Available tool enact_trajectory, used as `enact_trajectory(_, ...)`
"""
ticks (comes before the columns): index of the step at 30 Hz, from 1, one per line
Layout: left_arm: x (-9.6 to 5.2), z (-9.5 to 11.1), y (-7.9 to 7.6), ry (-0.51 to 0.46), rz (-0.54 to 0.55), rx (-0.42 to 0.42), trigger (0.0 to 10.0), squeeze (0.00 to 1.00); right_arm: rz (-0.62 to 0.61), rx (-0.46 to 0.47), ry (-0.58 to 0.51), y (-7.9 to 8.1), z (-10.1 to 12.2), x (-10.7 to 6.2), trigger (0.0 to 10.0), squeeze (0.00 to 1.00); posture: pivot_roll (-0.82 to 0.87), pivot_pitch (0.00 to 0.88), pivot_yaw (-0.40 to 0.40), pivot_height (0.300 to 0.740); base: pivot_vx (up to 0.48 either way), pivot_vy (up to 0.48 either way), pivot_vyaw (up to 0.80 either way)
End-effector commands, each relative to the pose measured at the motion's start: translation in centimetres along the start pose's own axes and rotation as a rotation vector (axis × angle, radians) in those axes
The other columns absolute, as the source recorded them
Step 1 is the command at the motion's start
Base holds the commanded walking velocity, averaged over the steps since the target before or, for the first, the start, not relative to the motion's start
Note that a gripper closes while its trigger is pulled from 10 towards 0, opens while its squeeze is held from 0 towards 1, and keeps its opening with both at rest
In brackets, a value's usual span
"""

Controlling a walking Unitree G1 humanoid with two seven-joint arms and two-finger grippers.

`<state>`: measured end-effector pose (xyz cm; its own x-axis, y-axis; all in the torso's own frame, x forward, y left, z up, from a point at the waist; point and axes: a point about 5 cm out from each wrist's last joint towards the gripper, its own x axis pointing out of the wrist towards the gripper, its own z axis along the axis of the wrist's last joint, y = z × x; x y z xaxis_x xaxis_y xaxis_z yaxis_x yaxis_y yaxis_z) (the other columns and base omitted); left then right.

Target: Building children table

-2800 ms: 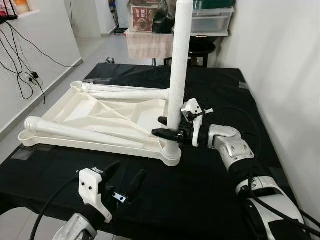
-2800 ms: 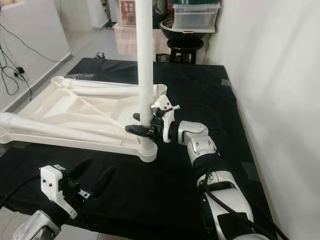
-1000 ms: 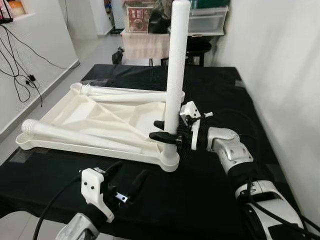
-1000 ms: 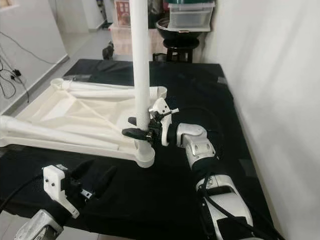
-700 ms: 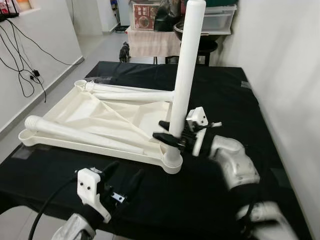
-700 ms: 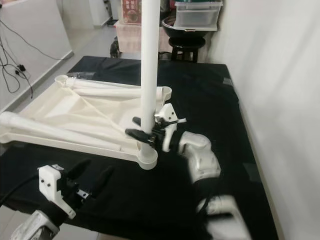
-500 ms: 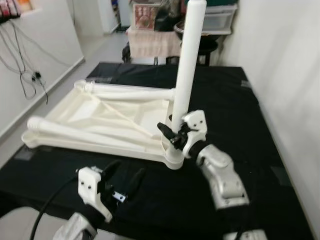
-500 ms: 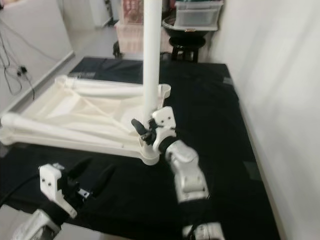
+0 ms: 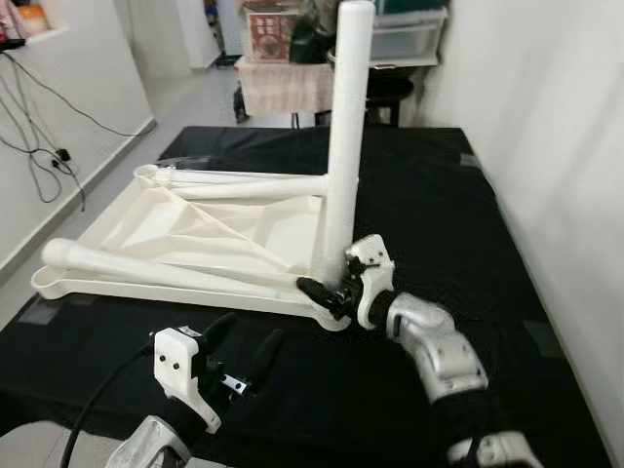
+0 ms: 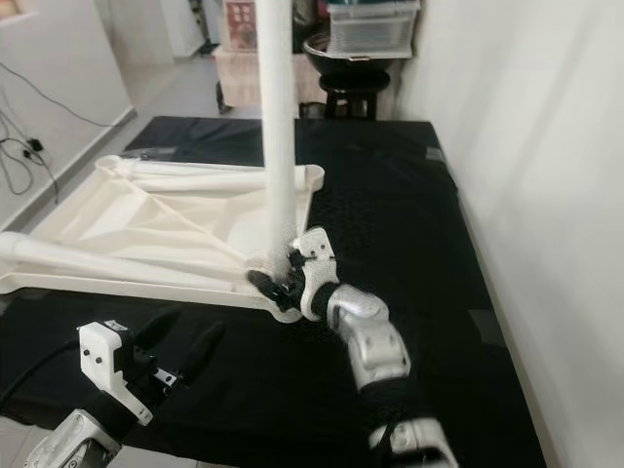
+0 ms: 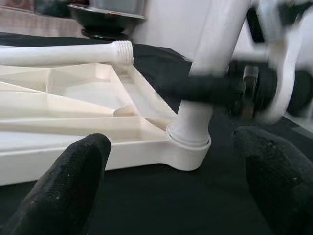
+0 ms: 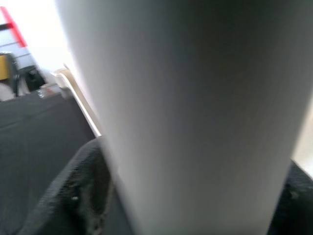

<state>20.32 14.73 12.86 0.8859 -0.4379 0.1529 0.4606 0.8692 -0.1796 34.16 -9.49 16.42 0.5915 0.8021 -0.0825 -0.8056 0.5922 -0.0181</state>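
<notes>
The white tabletop (image 9: 185, 226) lies upside down on the black table. One white leg (image 9: 343, 136) stands upright in its near right corner socket (image 11: 190, 147). My right gripper (image 9: 327, 291) is shut on this leg just above the socket, one black finger (image 12: 80, 196) on each side. Three loose legs lie in the tabletop, one along the near rim (image 9: 156, 265) and two along the far rim (image 9: 244, 183). At the table's front edge, short of the socket, my left gripper (image 9: 252, 329) is open with nothing between its fingers (image 11: 73, 186).
A white wall (image 9: 556, 146) runs close along the table's right side. Bare black table surface (image 9: 439, 205) lies right of the tabletop. Beyond the far edge stand a dark stool (image 9: 390, 93) and storage boxes (image 9: 409, 39). Cables (image 9: 49, 146) hang against the wall at left.
My right gripper has slid down the upright leg to just above the socket, and its wrist has turned. The left gripper has stayed in place. The camera shifted slightly.
</notes>
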Motion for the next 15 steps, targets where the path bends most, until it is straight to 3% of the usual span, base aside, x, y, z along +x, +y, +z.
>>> enact_trajectory(1, -0.2, -0.3, 0.2, 0.021, 0.009, -0.007, 10.0, 0.0, 0.139, -0.026, 0.004, 0.5, 0.2, 0.7, 10.0, 0.88, 0.0, 0.029, 0.019, 0.74, 0.0, 0.0, 0.0)
enact_trajectory(2, -0.2, -0.4, 0.2, 0.021, 0.008, -0.007, 10.0, 0.0, 0.187, -0.026, 0.004, 0.4, 0.5, 0.9, 10.0, 0.88, 0.0, 0.029, 0.019, 0.74, 0.0, 0.0, 0.0)
enact_trajectory(3, -0.2, -0.4, 0.2, 0.022, 0.009, -0.004, 10.0, 0.0, 0.245, -0.036, 0.007, 0.2, 0.9, 1.0, 10.0, 0.0, 0.01, 0.027, 0.013, 0.74, 0.0, 0.0, 0.0)
enact_trajectory(5, -0.2, -0.4, 0.2, 0.022, 0.014, -0.001, 10.0, 0.0, 0.313, -0.051, 0.019, -0.4, 1.5, 1.2, 10.0, 0.0, 0.01, 0.023, 0.013, 0.74, 0.0, 0.0, 0.0)
enact_trajectory(12, -0.3, -0.5, 0.1, 0.024, 0.018, 0.0, 10.0, 0.0, 0.344, -0.015, 0.052, -1.8, 1.9, 1.5, 10.0, 0.0, 0.02, 0.02, 0.014, 0.74, 0.0, 0.0, 0.0)
enact_trajectory(13, -0.3, -0.5, 0.1, 0.024, 0.018, 0.0, 10.0, 0.0, 0.347, -0.011, 0.053, -1.9, 1.9, 1.5, 4.8, 0.0, 0.02, 0.02, 0.014, 0.74, 0.0, 0.0, 0.0)
enact_trajectory(14, -0.3, -0.5, 0.1, 0.024, 0.018, 0.0, 10.0, 0.0, 0.347, -0.011, 0.053, -1.9, 1.9, 1.5, 4.8, 0.0, 0.02, 0.02, 0.014, 0.74, 0.0, 0.0, 0.0)
enact_trajectory(15, -0.3, -0.5, 0.1, 0.025, 0.018, 0.0, 10.0, 0.0, 0.347, -0.007, 0.053, -2.0, 1.9, 1.5, 0.0, 0.0, 0.02, 0.02, 0.014, 0.74, 0.0, 0.0, 0.0)
